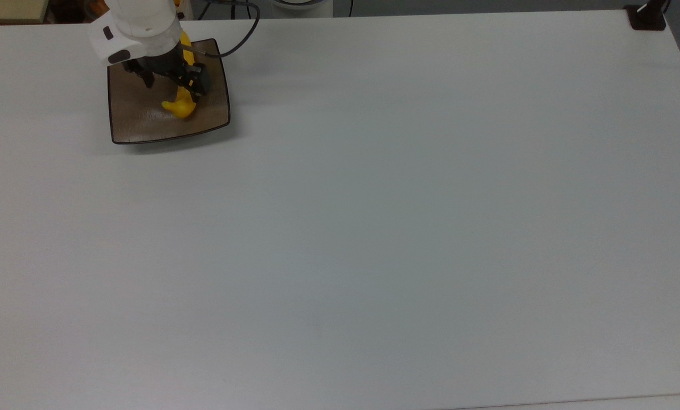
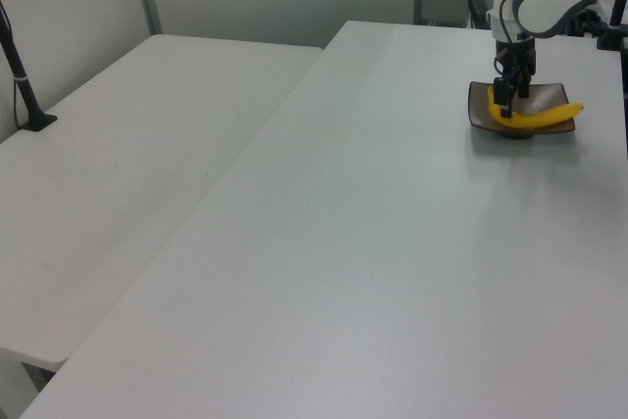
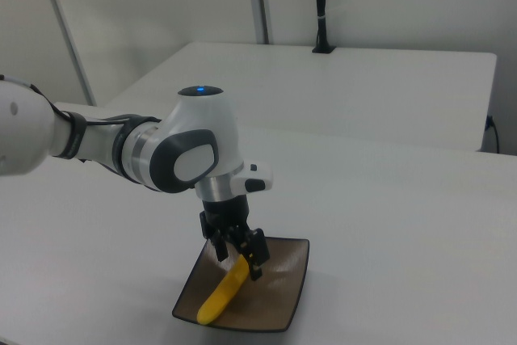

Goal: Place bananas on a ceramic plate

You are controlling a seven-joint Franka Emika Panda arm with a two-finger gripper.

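The black two-finger gripper [image 3: 237,253], fingers spread, stands over the bright yellow curved banana [image 3: 223,290]; it lies released across the square glossy brown ceramic plate [image 3: 284,296], tip towards the right view's 7 o'clock; placement looks complete.

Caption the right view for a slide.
Open tool above a yellow banana lying on a square brown plate.

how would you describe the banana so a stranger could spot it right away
Find the big white table and go to the square brown plate near the top view's upper-left corner, under the gripper. The banana lies on that plate, a curved bright yellow fruit, the one vivid colour there.
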